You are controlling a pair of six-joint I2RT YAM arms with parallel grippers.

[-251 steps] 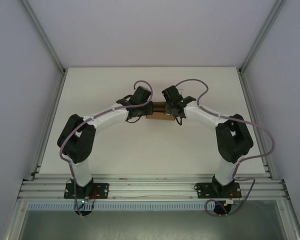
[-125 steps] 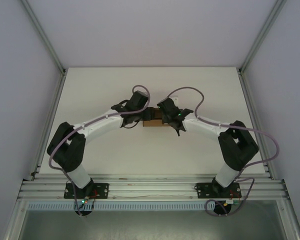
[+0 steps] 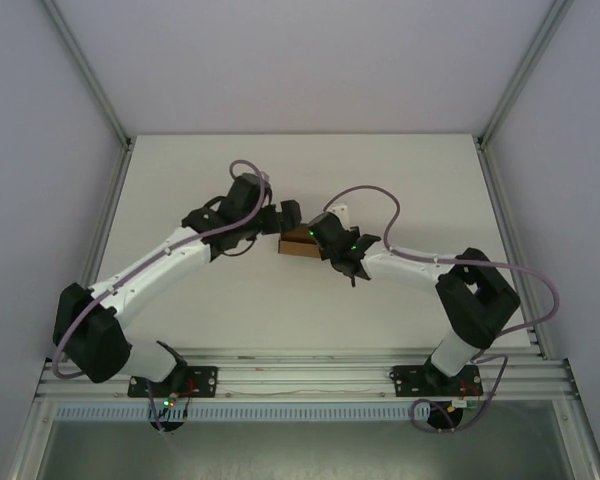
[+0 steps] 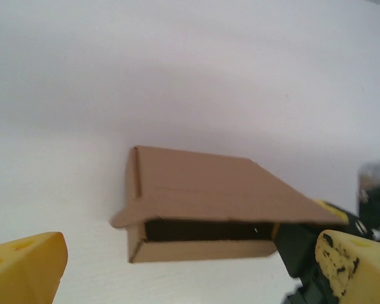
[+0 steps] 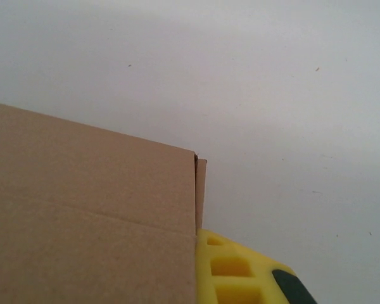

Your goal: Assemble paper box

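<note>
Here, the paper box (image 3: 298, 243) sat near the centre of the table (image 3: 180, 180), pinched at one end.
The left gripper (image 3: 288, 214) hovered at the box's 11 o'clock, its yellow fingers (image 4: 26, 266) spread wide and touching nothing; the box's top flap stood raised over a dark opening; the right gripper (image 3: 318, 236), at its 3 o'clock, clamped the end wall.

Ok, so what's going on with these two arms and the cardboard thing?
Two arms are assembling a paper box on the white table. The right gripper appears to grip one end of it. The left gripper is open and clear of the box, facing its open side. The top flap is raised, not closed, with a dark gap showing beneath it.
</note>
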